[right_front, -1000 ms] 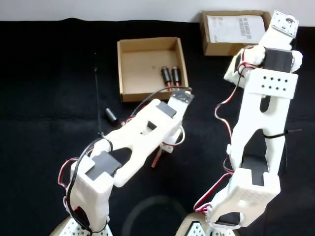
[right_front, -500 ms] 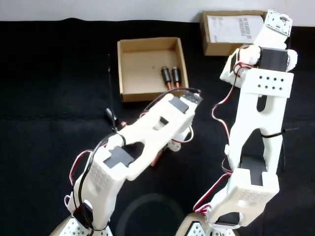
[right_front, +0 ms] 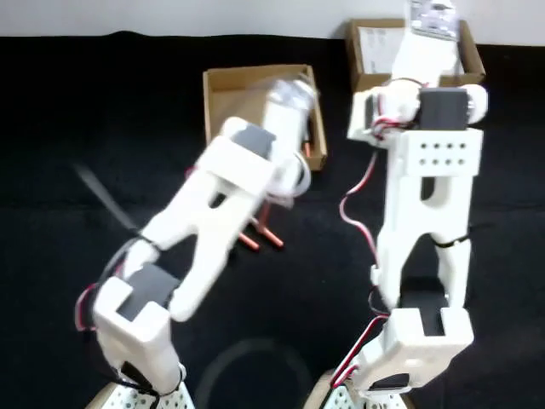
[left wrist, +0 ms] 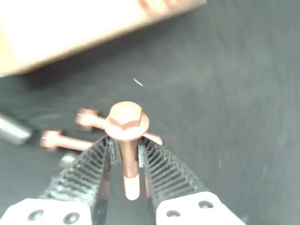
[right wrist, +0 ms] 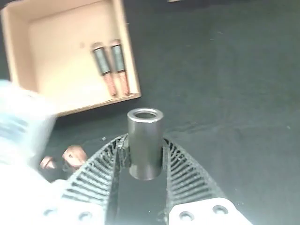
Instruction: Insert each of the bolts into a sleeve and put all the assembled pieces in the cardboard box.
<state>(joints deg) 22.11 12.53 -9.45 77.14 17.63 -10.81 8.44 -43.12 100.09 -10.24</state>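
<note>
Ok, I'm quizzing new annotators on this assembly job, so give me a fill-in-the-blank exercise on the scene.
1. The left tool is shut on a copper ____.
2. The right tool grips a grey ____.
3. The cardboard box holds ____ assembled pieces.
Missing words: bolt; sleeve; two.

bolt (left wrist: 126,123) held in left gripper (left wrist: 125,143), two loose bolts (left wrist: 58,140) on table (left wrist: 225,93) just past it, sleeve (right wrist: 145,126) upright in right gripper (right wrist: 144,140), cardboard box (right wrist: 56,51) ahead, two assembled pieces (right wrist: 110,68) inside
</note>
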